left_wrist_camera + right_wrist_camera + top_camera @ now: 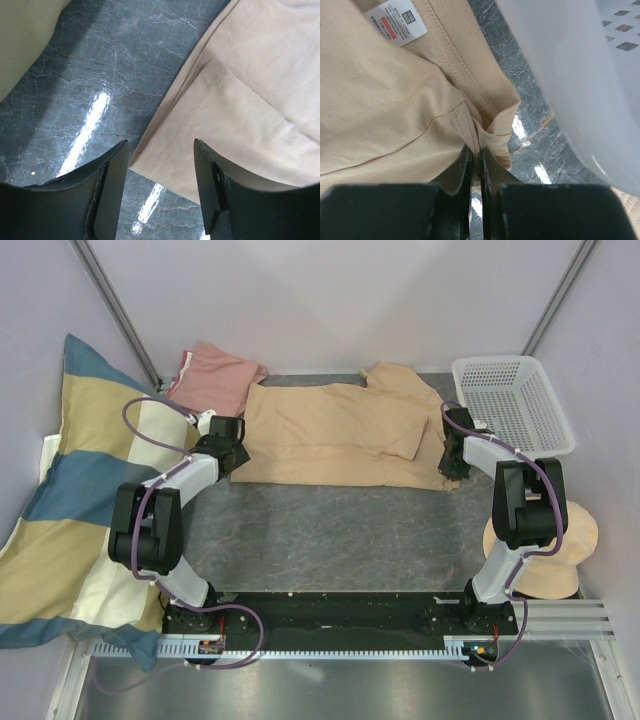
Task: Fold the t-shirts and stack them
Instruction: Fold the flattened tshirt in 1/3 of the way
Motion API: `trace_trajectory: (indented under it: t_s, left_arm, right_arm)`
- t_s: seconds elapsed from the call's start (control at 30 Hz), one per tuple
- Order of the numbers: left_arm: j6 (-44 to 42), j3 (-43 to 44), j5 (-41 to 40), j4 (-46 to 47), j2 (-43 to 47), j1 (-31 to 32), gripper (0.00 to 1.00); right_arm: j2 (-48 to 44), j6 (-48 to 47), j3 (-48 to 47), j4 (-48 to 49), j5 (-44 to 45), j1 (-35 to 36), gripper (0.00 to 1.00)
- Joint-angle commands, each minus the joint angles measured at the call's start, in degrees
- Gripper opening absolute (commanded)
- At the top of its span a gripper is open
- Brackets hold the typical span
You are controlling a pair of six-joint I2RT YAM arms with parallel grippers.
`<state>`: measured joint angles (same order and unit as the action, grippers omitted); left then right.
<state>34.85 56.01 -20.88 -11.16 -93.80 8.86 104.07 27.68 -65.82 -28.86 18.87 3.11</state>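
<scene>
Tan cloth spans the table: the tan t-shirt lies with its long axis left to right between the arms. The left gripper hangs, jaws apart, over its left hem corner; the right gripper is pinched on fabric beside the collar. Farther back, the pink t-shirt lies bunched far left; the white basket, far right, holds no shirt.

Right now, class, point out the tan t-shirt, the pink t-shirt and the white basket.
tan t-shirt (330, 435): top view, mid body.
pink t-shirt (215, 375): top view, crumpled middle.
white basket (495, 361): top view, far rim.
</scene>
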Motion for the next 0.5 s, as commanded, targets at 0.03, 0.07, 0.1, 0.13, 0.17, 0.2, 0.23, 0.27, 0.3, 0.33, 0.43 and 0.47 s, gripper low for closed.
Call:
trace_trajectory:
  t_s: [0.03, 0.07, 0.1, 0.13, 0.17, 0.2, 0.23, 0.27, 0.3, 0.33, 0.43, 0.47]
  left_arm:
    - [-2.16, 1.65, -0.30, 2.19, -2.09, 0.37, 0.61]
    - [-2.24, 1.56, -0.47, 2.19, -2.26, 0.37, 0.61]
    - [-2.16, 1.47, -0.47, 2.37, -2.44, 0.28, 0.61]
    - [-2.16, 1.39, -0.47, 2.37, -2.88, 0.36, 0.61]
    - [-2.16, 1.47, -0.65, 2.37, -3.14, 0.37, 0.61]
    - [-1.98, 1.47, -0.65, 2.37, -3.32, 0.37, 0.61]
    - [-1.98, 1.47, -0.56, 2.46, -3.67, 0.37, 0.61]
    - [-1.89, 1.47, -0.04, 2.46, -3.76, 0.37, 0.61]
    - [-1.72, 1.39, -0.12, 2.37, -3.85, 0.37, 0.60]
    - [-1.54, 1.30, 0.14, 2.37, -3.85, 0.37, 0.60]
    - [-1.19, 0.86, 0.49, 2.46, -4.02, 0.37, 0.57]
    - [-1.10, 0.60, 0.67, 2.54, -4.02, 0.37, 0.57]
  right_arm:
    - [0.25, -0.08, -1.15, 1.00, 0.02, -0.21, 0.08]
    - [0.17, 0.00, -1.15, 1.00, 0.02, -0.21, 0.08]
    - [0.25, 0.00, -0.98, 1.00, 0.11, -0.21, 0.08]
    - [0.25, 0.00, -1.06, 1.09, 0.11, -0.13, 0.08]
    - [0.25, 0.00, -0.98, 1.00, 0.02, -0.21, 0.08]
    - [0.25, -0.08, -1.06, 1.00, -0.06, -0.21, 0.08]
    - [0.17, -0.08, -0.98, 1.09, -0.06, -0.21, 0.08]
    - [0.17, 0.00, -1.15, 1.00, 0.02, -0.30, 0.08]
    - [0.25, -0.08, -1.06, 1.00, 0.02, -0.30, 0.08]
    - [0.25, 0.00, -1.06, 1.00, 0.02, -0.39, 0.08]
    - [0.17, 0.00, -1.15, 1.00, -0.15, -0.39, 0.08]
    - [0.17, -0.08, -1.15, 1.00, -0.24, -0.39, 0.08]
